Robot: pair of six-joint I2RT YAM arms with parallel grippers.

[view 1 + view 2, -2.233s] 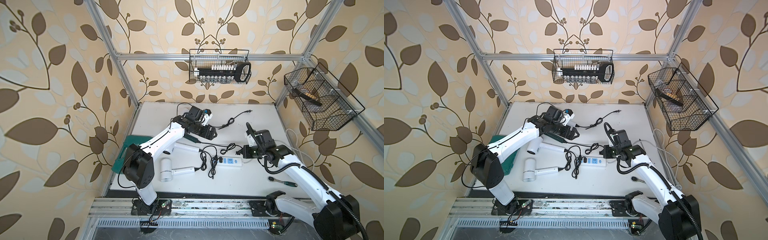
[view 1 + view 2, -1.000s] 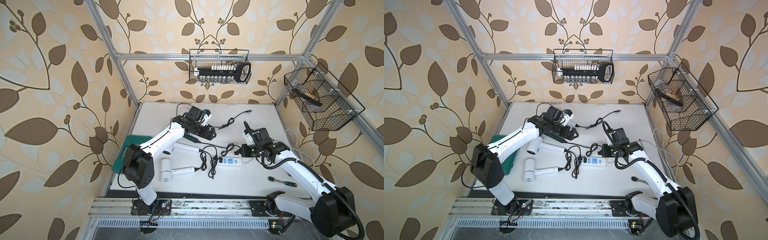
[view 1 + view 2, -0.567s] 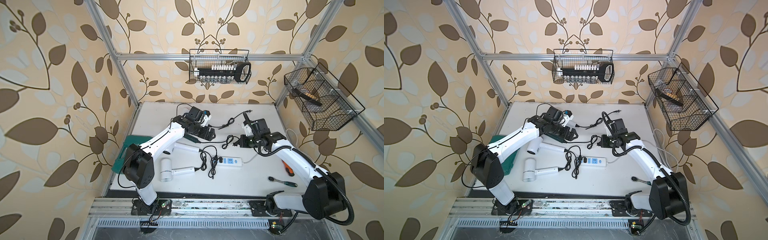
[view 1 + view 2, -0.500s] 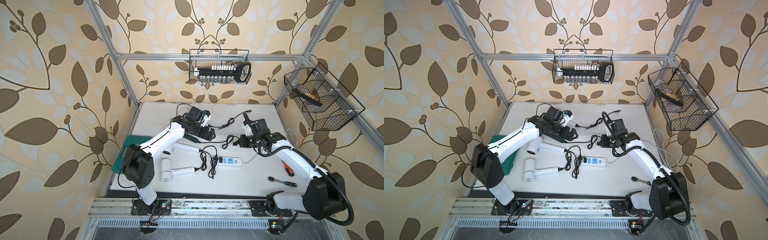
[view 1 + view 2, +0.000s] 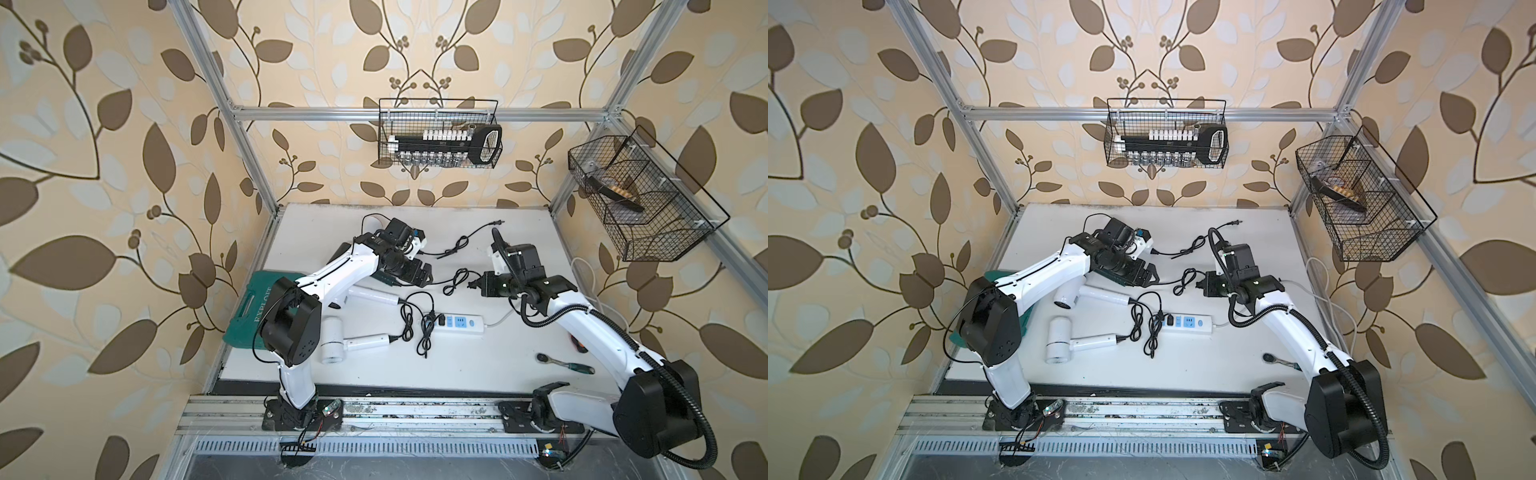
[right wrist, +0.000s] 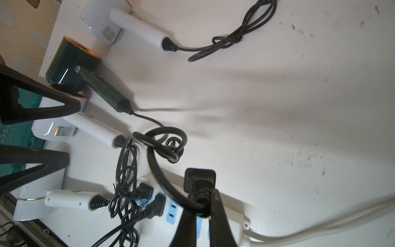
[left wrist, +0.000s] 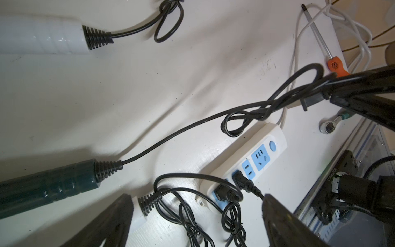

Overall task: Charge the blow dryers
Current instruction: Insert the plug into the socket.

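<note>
Several blow dryers lie at the table's left: a white one (image 6: 119, 23) at the back, the dark green one (image 6: 72, 64), a white one (image 6: 64, 128) and a white one (image 5: 332, 345) at the front. Two black plugs sit in the white power strip (image 5: 457, 324). My right gripper (image 6: 202, 198) is shut on the black plug (image 6: 199, 179) of the dark green dryer's cord, held above the strip's right part. My left gripper (image 7: 196, 213) stands open over the dark green handle (image 7: 53, 188), holding nothing. In both top views it shows at mid-table (image 5: 415, 272).
An orange-handled screwdriver (image 7: 333, 64) and a ratchet (image 5: 561, 363) lie at the right. A green tool case (image 5: 249, 311) sits at the left edge. Wire baskets hang on the back wall (image 5: 440, 141) and right wall (image 5: 640, 199). The strip's white cable (image 6: 320, 224) runs right.
My right gripper has moved straight back, away from the strip's right end, carrying the plug and its looped cord. The left gripper has moved down a little.
</note>
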